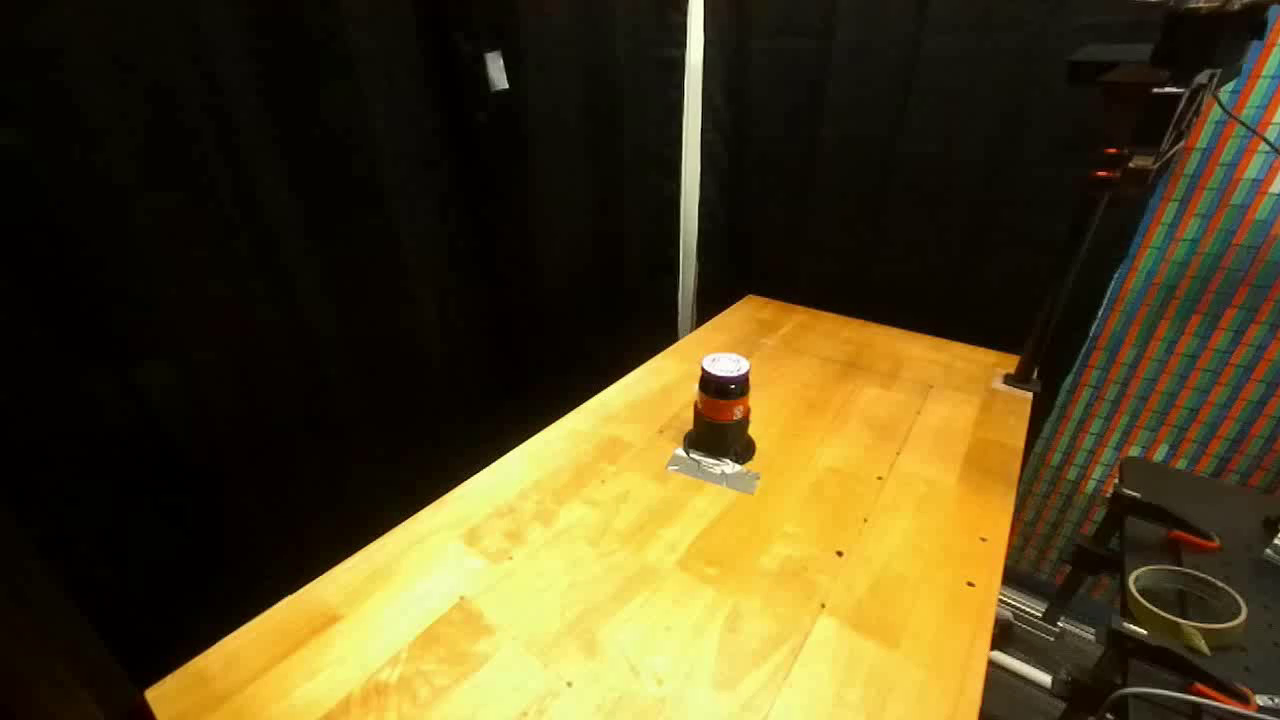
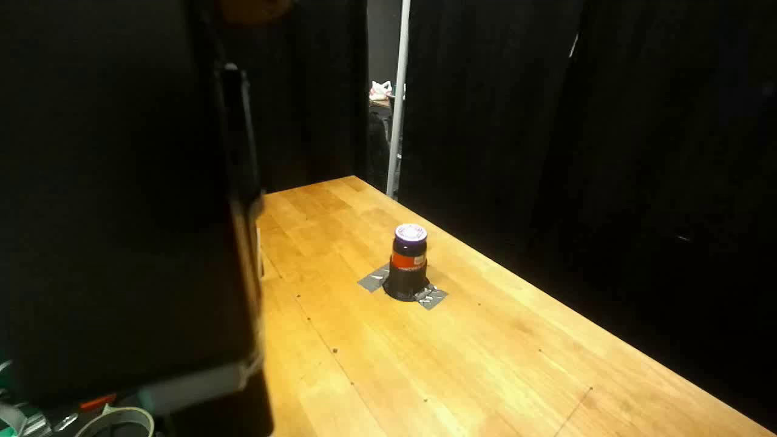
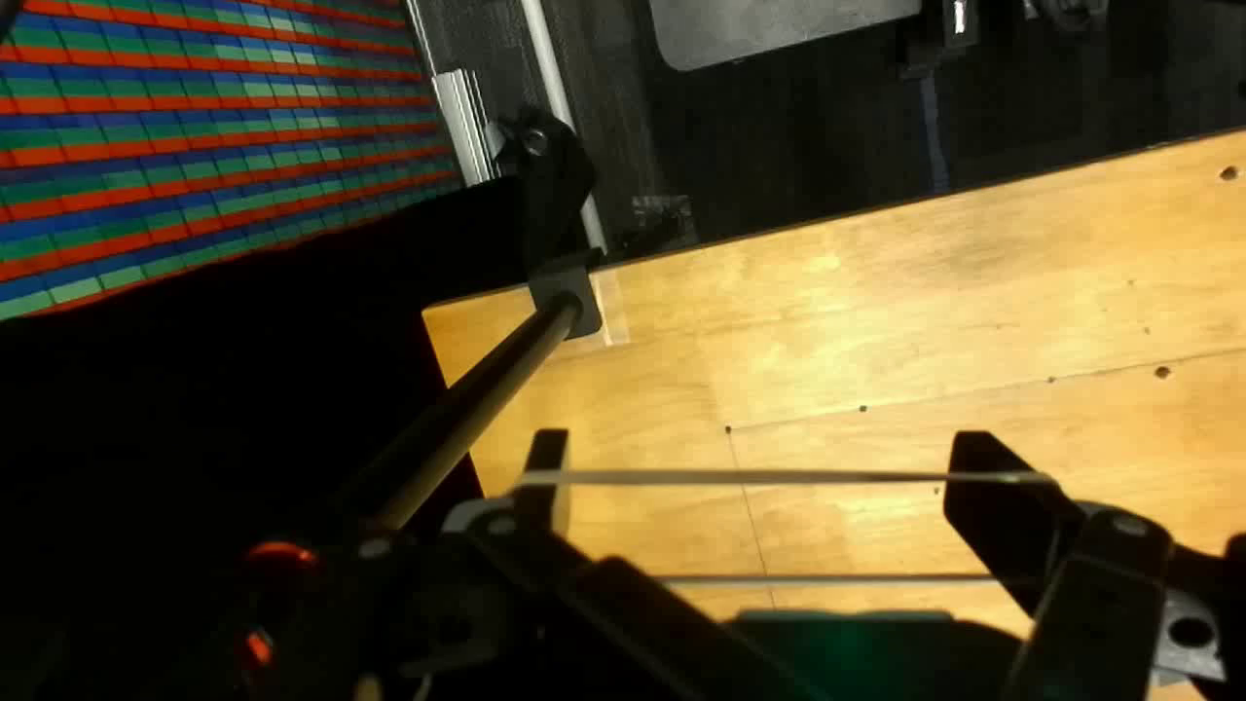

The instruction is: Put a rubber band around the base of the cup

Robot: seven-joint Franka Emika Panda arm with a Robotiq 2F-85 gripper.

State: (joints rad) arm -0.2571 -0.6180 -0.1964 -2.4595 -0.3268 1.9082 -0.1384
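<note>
The cup (image 1: 722,410) stands upright on the wooden table in both exterior views. It is a small dark cylinder with a pale lid and an orange-red band (image 2: 409,261). Its wider black base (image 2: 405,284) is fixed with silver tape. My gripper (image 3: 764,456) is open in the wrist view, its two fingers wide apart. A thin pale rubber band (image 3: 750,477) is stretched around both fingers, with two strands running across the gap. Only bare table lies behind the band; the cup is out of the wrist view. The fingers cannot be made out in the exterior views.
The wooden table (image 1: 620,570) reaches away to black curtains. A dark pole (image 3: 477,409) is clamped at the table's corner. A large blurred dark body (image 2: 133,200) blocks the left of an exterior view. A tape roll (image 1: 1187,607) lies on a dark surface beside the table.
</note>
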